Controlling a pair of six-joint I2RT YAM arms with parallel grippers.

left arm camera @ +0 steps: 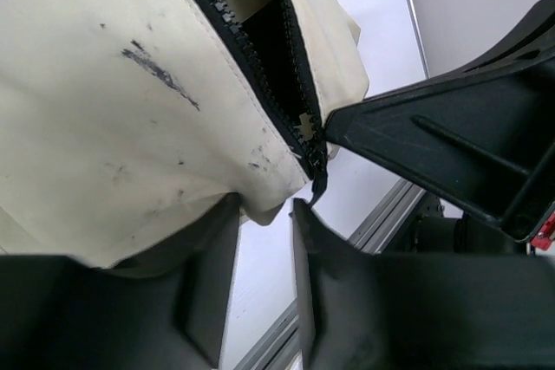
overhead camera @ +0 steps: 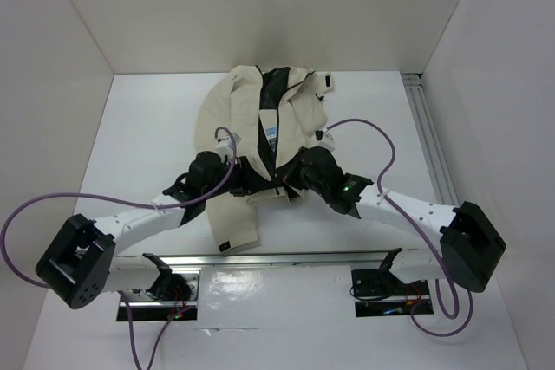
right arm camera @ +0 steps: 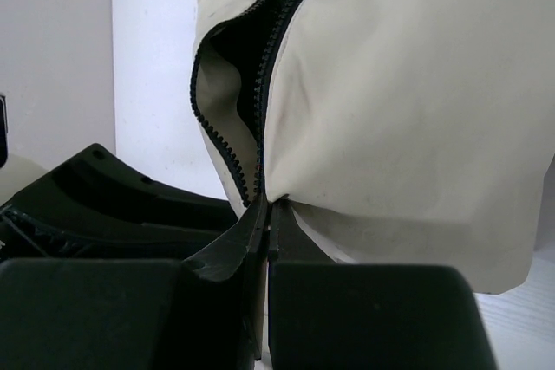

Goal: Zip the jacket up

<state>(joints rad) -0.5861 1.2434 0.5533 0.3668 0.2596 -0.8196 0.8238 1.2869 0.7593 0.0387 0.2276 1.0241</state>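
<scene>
Both at jacket [overhead camera: 243,119] hem: left claw [left arm camera: 265,214] part-open, gripping nothing; right claw [right arm camera: 265,214] clamped on zipper [right arm camera: 227,149] end.

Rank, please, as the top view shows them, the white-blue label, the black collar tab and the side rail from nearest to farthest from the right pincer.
1. The white-blue label: just beyond the right pincer, on the jacket front.
2. The black collar tab: farther back, at the jacket's top right.
3. The side rail: along the table's right edge.
</scene>
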